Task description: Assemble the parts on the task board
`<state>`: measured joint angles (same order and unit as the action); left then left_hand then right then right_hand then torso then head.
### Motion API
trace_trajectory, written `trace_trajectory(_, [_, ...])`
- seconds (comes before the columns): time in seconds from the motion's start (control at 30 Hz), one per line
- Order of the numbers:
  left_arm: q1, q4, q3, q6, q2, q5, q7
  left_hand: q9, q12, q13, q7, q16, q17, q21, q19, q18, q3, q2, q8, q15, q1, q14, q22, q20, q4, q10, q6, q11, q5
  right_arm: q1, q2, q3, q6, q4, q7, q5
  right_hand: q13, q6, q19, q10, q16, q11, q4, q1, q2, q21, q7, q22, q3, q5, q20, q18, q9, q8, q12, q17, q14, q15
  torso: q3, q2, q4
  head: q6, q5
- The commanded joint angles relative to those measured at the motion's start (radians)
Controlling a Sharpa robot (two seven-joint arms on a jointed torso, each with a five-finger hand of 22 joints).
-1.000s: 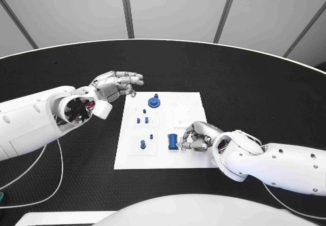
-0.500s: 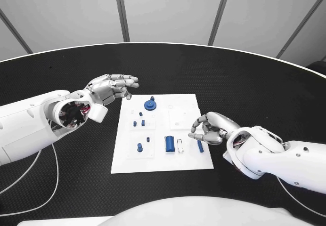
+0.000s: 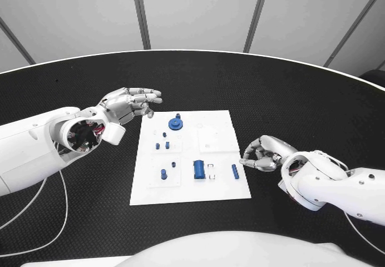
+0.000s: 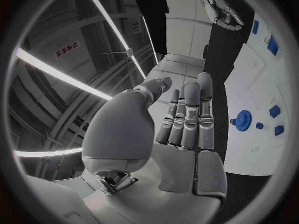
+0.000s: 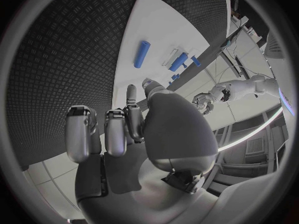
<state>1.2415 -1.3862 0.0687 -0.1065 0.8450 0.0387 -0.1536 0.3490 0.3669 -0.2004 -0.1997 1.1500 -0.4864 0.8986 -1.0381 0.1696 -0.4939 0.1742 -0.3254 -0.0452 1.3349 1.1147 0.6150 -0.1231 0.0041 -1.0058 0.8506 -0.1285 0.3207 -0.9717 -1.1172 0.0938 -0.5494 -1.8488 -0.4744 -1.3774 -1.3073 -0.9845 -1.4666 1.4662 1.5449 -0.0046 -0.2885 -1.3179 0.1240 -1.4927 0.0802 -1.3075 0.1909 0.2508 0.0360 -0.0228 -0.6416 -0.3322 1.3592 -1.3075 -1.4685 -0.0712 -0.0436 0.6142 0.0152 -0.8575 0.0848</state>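
The task board (image 3: 216, 186) lies in the middle of the head view, a white plate on the black table (image 3: 305, 105), its long side running from the lower centre up toward the middle of the frame.

The left hand (image 3: 128, 103) hangs at the upper left of the board, just off its top-left corner and above the table. Its fingers are fairly straight and held close together, reaching toward the right of the frame, and there is nothing in them. In the left wrist view the same hand (image 4: 181, 129) shows a bare palm with the fingers side by side — empty.

The right hand (image 3: 266, 154) sits at the right of the frame, just beside the board's right edge near its lower half. Its fingers are curled inward, and they grip nothing; the right wrist view shows the hand (image 5: 124, 129) with fingers bent over an empty palm.

On the board, a blue gear-like part (image 3: 176, 123) stands near the top edge. Two small blue pegs (image 3: 162, 146) stand left of centre, and another small blue part (image 3: 163, 174) lies lower left. A thick blue block (image 3: 198, 169) sits at lower centre, and a slim blue rod (image 3: 235, 171) lies near the right edge, close to the right hand but apart from it — also visible in the right wrist view (image 5: 142, 54).
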Motion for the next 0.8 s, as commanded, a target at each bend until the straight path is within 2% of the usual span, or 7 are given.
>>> trace_trajectory(0.03, [0.000, -0.001, 0.000, 0.000, 0.001, 0.000, 0.000, 0.002, 0.003, -0.001, 0.000, 0.004, 0.001, -0.005, 0.001, 0.016, 0.003, -0.004, 0.006, 0.000, 0.002, -0.009, -0.002, -0.009, 0.001, 0.007, -0.006, 0.003, 0.002, 0.004, 0.009, 0.002, 0.006, 0.007, -0.017, 0.000, -0.136, -0.007, -0.073, 0.009, -0.002, 0.007, -0.004, 0.023, 0.002, 0.002, 0.000, -0.204, -0.003, 0.006, 0.004, 0.002, 0.002, 0.005, -0.006, -0.211, -0.091, 0.007, -0.0026, 0.001, 0.0010, -0.008, 0.001])
trace_trajectory(0.27, [0.000, -0.002, 0.000, 0.000, 0.002, 0.000, 0.000, 0.002, 0.003, -0.001, 0.000, 0.004, 0.001, -0.005, 0.001, 0.016, 0.003, -0.004, 0.006, 0.000, 0.002, -0.009, -0.002, -0.009, 0.001, 0.007, -0.006, 0.003, 0.002, 0.009, 0.030, 0.004, 0.031, 0.013, -0.044, 0.000, -0.134, -0.010, -0.072, 0.007, -0.003, 0.009, -0.004, 0.068, 0.016, 0.006, 0.002, -0.202, -0.022, 0.016, 0.005, 0.001, 0.004, 0.014, -0.010, -0.209, -0.090, 0.008, -0.0034, 0.000, 0.0018, -0.013, 0.003])
trace_trajectory(0.33, [0.000, -0.002, 0.000, 0.001, 0.002, 0.000, 0.000, 0.002, 0.003, -0.001, 0.000, 0.004, 0.001, -0.005, 0.001, 0.016, 0.003, -0.004, 0.006, 0.000, 0.002, -0.009, -0.002, -0.009, 0.001, 0.007, -0.006, 0.003, 0.002, 0.010, 0.035, 0.005, 0.035, 0.013, -0.049, 0.000, -0.134, -0.011, -0.072, 0.006, -0.004, 0.010, -0.004, 0.096, 0.022, 0.008, 0.003, -0.201, -0.039, 0.050, 0.006, 0.000, 0.004, 0.018, -0.012, -0.208, -0.090, 0.009, -0.0039, 0.000, 0.0009, -0.014, 0.001])
trace_trajectory(0.37, [0.000, -0.002, 0.000, 0.000, 0.002, 0.000, 0.000, 0.002, 0.003, -0.001, 0.000, 0.004, 0.001, -0.005, 0.001, 0.016, 0.003, -0.004, 0.006, 0.000, 0.002, -0.009, -0.002, -0.009, 0.001, 0.007, -0.006, 0.003, 0.002, 0.011, 0.037, 0.006, 0.037, 0.014, -0.051, 0.000, -0.133, -0.011, -0.071, 0.006, -0.003, 0.010, -0.004, 0.100, 0.023, 0.009, 0.003, -0.201, -0.042, 0.053, 0.006, 0.000, 0.004, 0.019, -0.013, -0.208, -0.090, 0.009, -0.0039, 0.000, 0.0009, -0.014, 0.001])
trace_trajectory(0.63, [0.000, -0.003, 0.000, 0.000, 0.002, 0.000, 0.000, 0.002, 0.003, -0.001, 0.000, 0.004, 0.001, -0.005, 0.001, 0.016, 0.003, -0.004, 0.006, 0.000, 0.002, -0.009, -0.002, -0.009, 0.001, 0.007, -0.006, 0.003, 0.002, 0.013, 0.060, 0.007, 0.046, 0.021, -0.052, 0.000, -0.133, -0.012, -0.071, 0.005, -0.003, 0.010, -0.004, 0.106, 0.025, 0.009, 0.003, -0.200, -0.047, 0.055, 0.006, 0.000, 0.003, 0.020, -0.013, -0.208, -0.090, 0.009, -0.0038, -0.001, 0.0018, -0.011, -0.001])
trace_trajectory(0.8, [0.000, -0.005, 0.000, 0.000, 0.003, 0.000, 0.000, 0.003, 0.004, -0.002, 0.000, 0.005, 0.002, -0.006, 0.000, 0.015, 0.005, -0.004, 0.006, 0.000, 0.001, -0.009, -0.002, -0.009, 0.004, 0.008, -0.006, 0.003, 0.002, 0.014, 0.071, 0.008, 0.058, 0.028, -0.056, 0.000, -0.133, -0.012, -0.071, 0.005, -0.003, 0.010, -0.003, 0.106, 0.026, 0.010, 0.003, -0.200, -0.048, 0.055, 0.006, 0.000, 0.003, 0.020, -0.013, -0.209, -0.090, 0.009, -0.0037, 0.000, 0.0021, -0.014, -0.004])
